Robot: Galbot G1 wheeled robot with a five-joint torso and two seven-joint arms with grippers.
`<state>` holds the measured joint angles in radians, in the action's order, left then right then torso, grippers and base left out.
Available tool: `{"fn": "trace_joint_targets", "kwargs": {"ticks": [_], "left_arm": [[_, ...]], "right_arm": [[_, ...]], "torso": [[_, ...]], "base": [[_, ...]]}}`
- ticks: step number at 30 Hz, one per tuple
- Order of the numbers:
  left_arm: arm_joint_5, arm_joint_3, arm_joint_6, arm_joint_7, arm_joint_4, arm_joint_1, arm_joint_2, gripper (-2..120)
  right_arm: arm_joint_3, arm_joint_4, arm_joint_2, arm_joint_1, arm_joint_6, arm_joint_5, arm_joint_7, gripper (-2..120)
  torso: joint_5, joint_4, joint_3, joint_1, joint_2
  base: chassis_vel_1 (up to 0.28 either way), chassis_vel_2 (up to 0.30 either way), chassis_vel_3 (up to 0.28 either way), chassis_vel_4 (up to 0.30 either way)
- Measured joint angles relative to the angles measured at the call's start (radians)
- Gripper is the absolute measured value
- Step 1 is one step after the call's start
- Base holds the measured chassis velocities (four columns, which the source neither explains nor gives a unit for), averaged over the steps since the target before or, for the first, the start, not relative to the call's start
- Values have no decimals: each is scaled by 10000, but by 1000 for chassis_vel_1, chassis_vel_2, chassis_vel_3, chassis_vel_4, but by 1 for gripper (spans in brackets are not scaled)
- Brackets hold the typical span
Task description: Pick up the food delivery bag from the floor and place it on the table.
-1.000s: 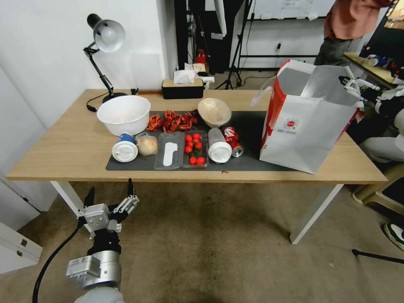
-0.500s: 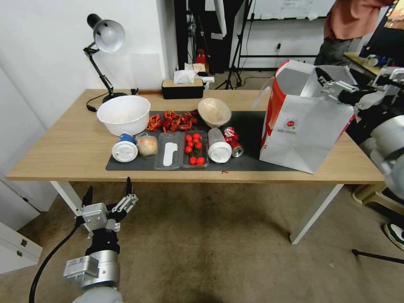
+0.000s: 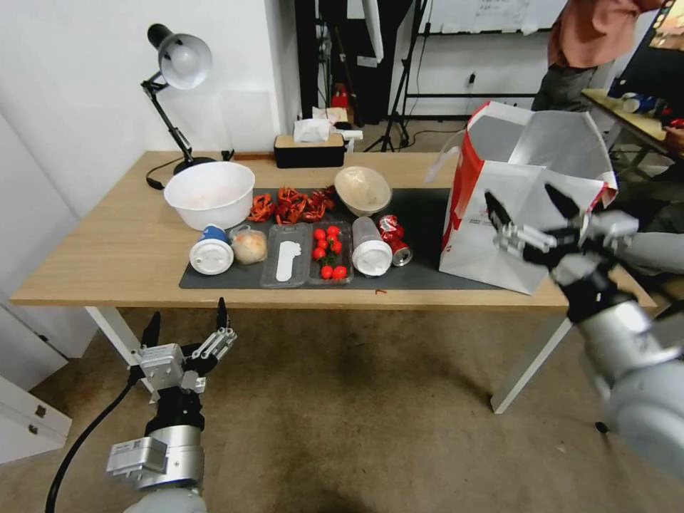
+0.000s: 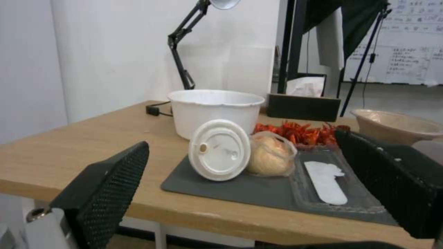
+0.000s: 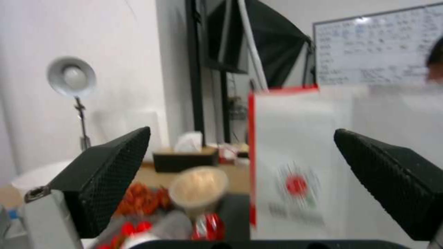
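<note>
1. Bag (image 3: 524, 206) stands upright on the table (image 3: 107, 249), at its right end, base partly on the dark mat (image 3: 420, 278), partly on bare wood. Mouth open, foil lining visible, red side panel facing the food, round red logo on the front face.
2. R gripper (image 3: 534, 206) hangs in front of the bag's front face, off the table's near edge; jaws spread wide, nothing between them. Can't tell whether the fingertips touch the paper.
3. R wrist view: bag (image 5: 300, 162) sits straight ahead between the two black fingers (image 5: 106, 173), logo right of centre in the gap; view is blurred. Beige bowl (image 5: 198, 185) and red can (image 5: 207, 226) lie toward one finger, beside the bag.
4. L gripper (image 3: 187, 324) is low, below the table's near edge, over the floor (image 3: 356, 413), near the left table leg; jaws wide apart, empty.
5. L wrist view: through the gap between the pads (image 4: 108, 186) lies a tipped cup w/ white lid (image 4: 219, 150), a wrapped bun (image 4: 271, 155) touching it, a clear tray (image 4: 332, 183) next over, all on the mat. White bowl (image 4: 214, 110) just behind the cup, red crayfish (image 4: 300, 133) behind the bun.
6. Beyond those: desk lamp (image 3: 178, 64) at the table's far left corner, tissue box (image 3: 310, 146) at the far edge, tomatoes (image 3: 328, 251) in a second tray mid-mat.
7. Bag is well apart from the L gripper, w/ all the food between.
</note>
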<state>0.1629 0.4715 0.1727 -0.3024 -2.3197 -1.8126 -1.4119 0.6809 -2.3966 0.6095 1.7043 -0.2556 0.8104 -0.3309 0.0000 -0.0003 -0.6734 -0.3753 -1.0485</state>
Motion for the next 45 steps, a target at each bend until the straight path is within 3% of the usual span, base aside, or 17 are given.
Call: {"fn": "trace_joint_targets", "kwargs": {"ticks": [1, 9, 17, 31, 45], "left_arm": [[0, 0, 0, 0, 0, 0, 0, 100], [-4, -53, 211, 486, 293, -4, 12, 100], [28, -117, 626, 1294, 859, -6, -1, 100], [-43, -62, 772, 1447, 1370, 147, 19, 100], [74, -60, 654, 1657, 1377, 136, 25, 100]], "right_arm": [[0, 0, 0, 0, 0, 0, 0, 100], [-658, 568, 2227, 1499, -1004, -2400, 136, 100], [-1486, 1626, 3332, 1548, -1619, -3459, 7, 100], [-2001, 2312, 3405, 1130, -1424, -3258, 31, 100], [-1988, 2349, 3339, 1117, -1367, -3181, 60, 100]], "torso": [[0, 0, 0, 0, 0], [-1, 1, 0, 0, 0], [0, 3, -1, 0, 0], [0, 3, -2, 0, 1], [0, 3, -1, 0, 0]], "base": [[0, 0, 0, 0], [0, 0, 0, 0], [0, 0, 0, 0], [0, 0, 0, 0], [0, 0, 0, 0]]}}
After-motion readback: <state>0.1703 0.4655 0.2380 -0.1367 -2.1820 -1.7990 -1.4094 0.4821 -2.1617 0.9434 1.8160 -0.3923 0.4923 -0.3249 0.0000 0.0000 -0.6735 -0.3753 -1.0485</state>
